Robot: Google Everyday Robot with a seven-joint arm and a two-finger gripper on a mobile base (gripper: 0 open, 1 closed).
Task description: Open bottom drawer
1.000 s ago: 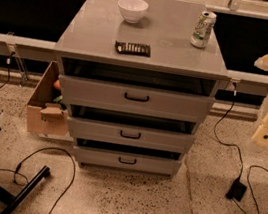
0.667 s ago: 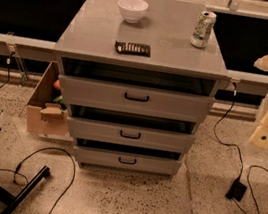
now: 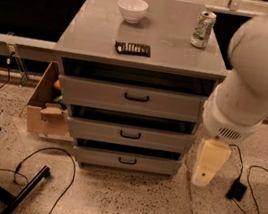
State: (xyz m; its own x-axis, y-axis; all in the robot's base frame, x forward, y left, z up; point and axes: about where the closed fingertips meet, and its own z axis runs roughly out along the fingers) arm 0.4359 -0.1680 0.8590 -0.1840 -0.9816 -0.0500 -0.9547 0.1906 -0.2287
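Hovering gripper [image 3: 206, 167] (rt of bottom drawer [image 3: 126, 161]).

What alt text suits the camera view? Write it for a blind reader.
A robot arm's gripper hangs beside the right edge of a grey three-drawer cabinet, level with the bottom drawer and clear of its black handle. On the cabinet top sit a white bowl, a drink can and a flat dark packet.

The single camera looks steeply down from fairly near onto the bench [image 3: 168, 48], facing its front; the hand [image 3: 209, 164] hangs at lower right.
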